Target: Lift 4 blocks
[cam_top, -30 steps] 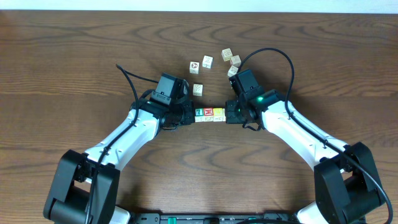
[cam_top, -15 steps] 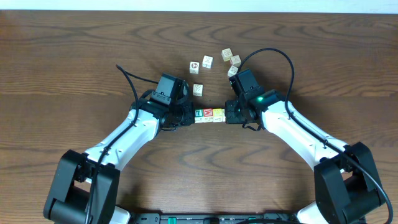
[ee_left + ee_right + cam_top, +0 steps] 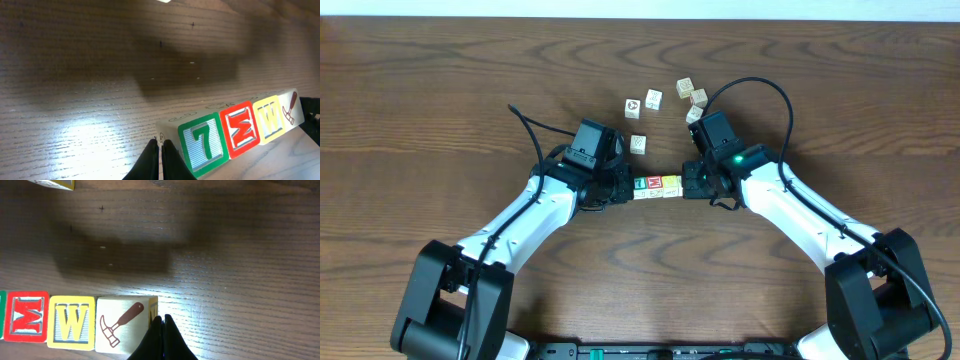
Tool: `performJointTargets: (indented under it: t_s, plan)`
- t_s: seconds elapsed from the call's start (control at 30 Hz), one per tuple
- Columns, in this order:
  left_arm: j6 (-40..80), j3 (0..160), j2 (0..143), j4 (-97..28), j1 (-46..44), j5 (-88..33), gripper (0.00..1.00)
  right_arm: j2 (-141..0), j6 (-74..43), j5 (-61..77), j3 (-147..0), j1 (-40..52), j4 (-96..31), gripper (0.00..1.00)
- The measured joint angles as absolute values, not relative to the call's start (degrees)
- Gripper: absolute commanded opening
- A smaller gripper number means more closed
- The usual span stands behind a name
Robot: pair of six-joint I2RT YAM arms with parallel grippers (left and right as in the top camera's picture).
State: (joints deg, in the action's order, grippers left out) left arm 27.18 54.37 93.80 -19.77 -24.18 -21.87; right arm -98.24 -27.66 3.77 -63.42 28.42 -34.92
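Left gripper [image 3: 160, 150] and right gripper [image 3: 161, 325], both closed and empty, press the four-block row [image 3: 657, 185] from nine and three o'clock; uneven pressure could buckle it.

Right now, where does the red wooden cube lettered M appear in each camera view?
Overhead: red wooden M cube, near picture centre.
Left wrist: lower right, second cube from the left.
Right wrist: lower left edge.
Shared landmark: the yellow W cube right next to it.

4 blocks [image 3: 242, 131] in 1 touching row, 6 loose cream cubes [image 3: 638, 143], 2 robot arms [image 3: 535, 215], 1 wooden table [image 3: 420, 100].
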Motion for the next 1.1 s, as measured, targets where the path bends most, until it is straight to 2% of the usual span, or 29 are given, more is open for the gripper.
performJointTargets:
  t_s: [1.1]
  plan:
    - [27.18, 52.36, 96.03, -19.11, -24.82, -22.48, 0.07, -100.47, -27.66, 3.9, -63.42, 28.47, -34.89, 0.01]
